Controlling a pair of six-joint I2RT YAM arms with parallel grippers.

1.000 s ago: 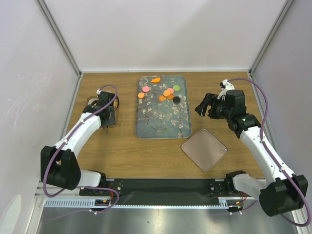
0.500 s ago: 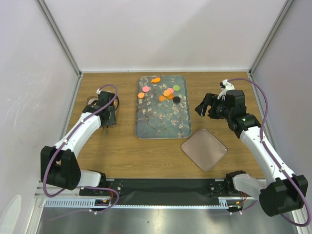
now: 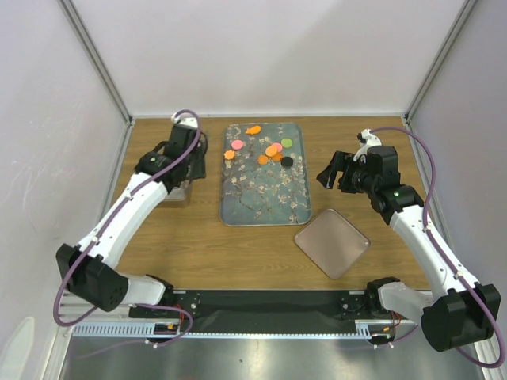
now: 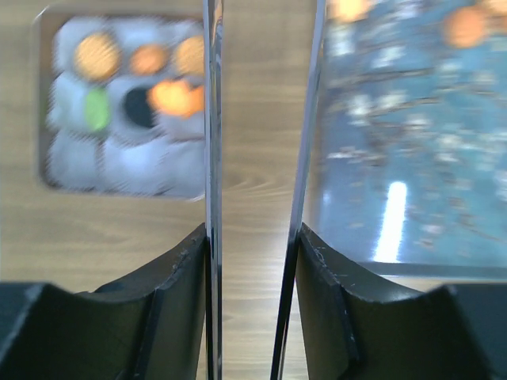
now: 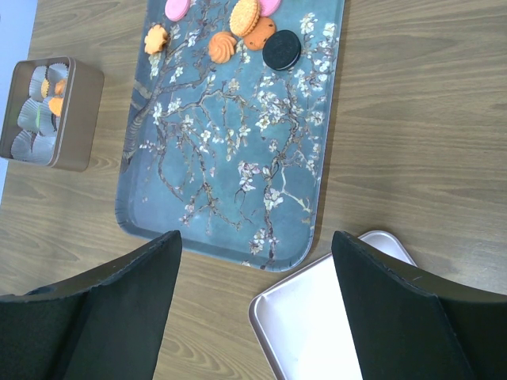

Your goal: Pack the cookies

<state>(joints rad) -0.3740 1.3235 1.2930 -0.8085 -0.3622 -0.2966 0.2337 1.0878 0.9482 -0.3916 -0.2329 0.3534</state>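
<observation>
Mostly, the small orange, pink, green and black cookies (image 3: 268,149) lie loose on the far end of the large blue floral-patterned tray (image 3: 261,198). A few more sit in paper cups (image 5: 32,119) inside the square brown tin (image 5: 79,107) to its left. The left gripper (image 3: 194,158) hovers between tin and tray, fingers partly apart, gripping nothing. The right gripper (image 3: 331,174) hangs right of the tray, jaws spread wide and empty, farther back than the silvery square lid (image 3: 332,242).

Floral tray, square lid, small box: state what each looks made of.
Floral tray: glossy printed metal or melamine, going by its glare and rolled rim. Square lid: probably thin metal, pale satin inside, raised rim. Small box: likely tin, bronze walls, rounded corners.
</observation>
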